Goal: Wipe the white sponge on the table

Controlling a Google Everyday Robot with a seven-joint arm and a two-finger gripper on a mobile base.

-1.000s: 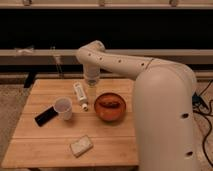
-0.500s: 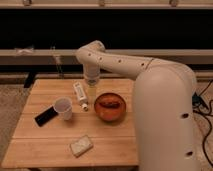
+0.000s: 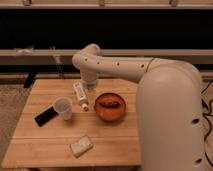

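The white sponge (image 3: 81, 145) is off-white, faintly speckled — the table (image 3: 115, 140) pale plank-striped wood, the bowl (image 3: 107, 116) orange-brown.

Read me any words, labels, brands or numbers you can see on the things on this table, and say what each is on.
Nothing here can be read.
On the white tube: any print is too blurred to read.
On the cup, black flat object, orange bowl and white sponge: no markings show.
On the gripper, open above the far side of the table by the tube: no label shows.

Arm (image 3: 120, 67) reaching left, elbow bent; gripper (image 3: 90, 86) pointing down at far end, spread wide, empty.
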